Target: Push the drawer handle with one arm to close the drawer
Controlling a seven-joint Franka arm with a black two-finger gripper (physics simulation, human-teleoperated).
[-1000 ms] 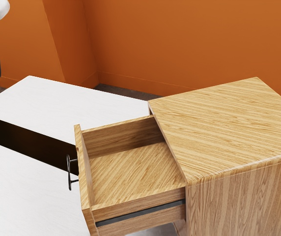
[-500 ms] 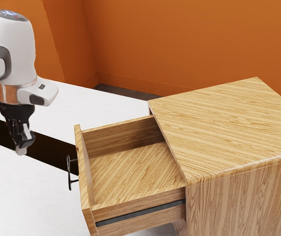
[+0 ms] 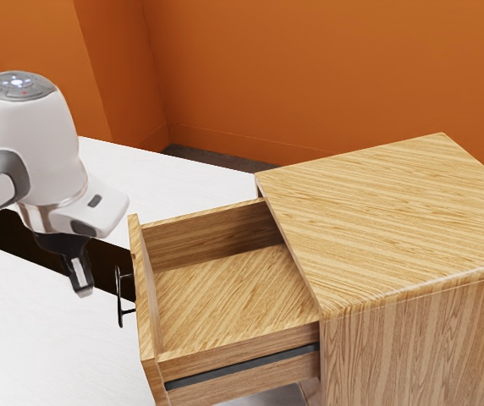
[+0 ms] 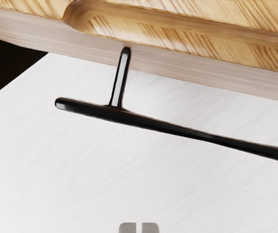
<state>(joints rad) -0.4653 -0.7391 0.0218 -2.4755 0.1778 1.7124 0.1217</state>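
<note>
The tool [image 3: 83, 293] has moved nearer the drawer handle [image 3: 119, 298].

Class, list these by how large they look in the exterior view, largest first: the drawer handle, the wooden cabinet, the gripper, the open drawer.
1. Wooden cabinet
2. Open drawer
3. Gripper
4. Drawer handle, a thin black bar covering the least of the view

Cabinet [image 3: 394, 220] stood at the exterior view's right, wall [image 3: 327, 76] behind. Drawer [image 3: 225, 292] projected from it toward that view's left; handle [image 4: 163, 126] on drawer front. Gripper [image 3: 84, 292] was near handle, apart.
</note>
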